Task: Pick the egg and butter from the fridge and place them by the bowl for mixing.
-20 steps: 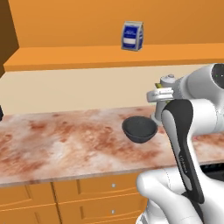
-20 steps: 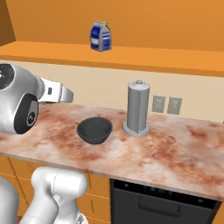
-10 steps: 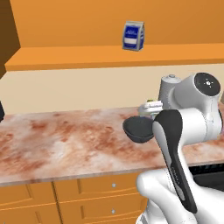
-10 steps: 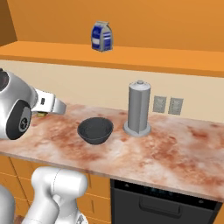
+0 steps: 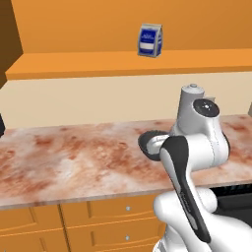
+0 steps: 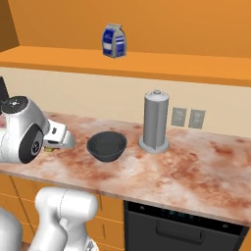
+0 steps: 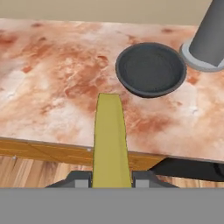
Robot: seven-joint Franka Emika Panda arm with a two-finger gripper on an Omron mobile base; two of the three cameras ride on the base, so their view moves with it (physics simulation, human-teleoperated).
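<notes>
Pincer [image 7: 111, 178] lowered toward counter [image 7: 52, 87] — butter [image 7: 110, 135] clamped, near bowl [image 7: 151, 69].

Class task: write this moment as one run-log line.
gripper: shut on butter | butter: above counter edge, pointing toward bowl | bowl: empty | egg: unseen

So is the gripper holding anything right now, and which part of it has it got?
Yes. The gripper is shut on the butter, pinching one end of the stick between its fingertips, so the rest juts out toward the bowl.
</notes>
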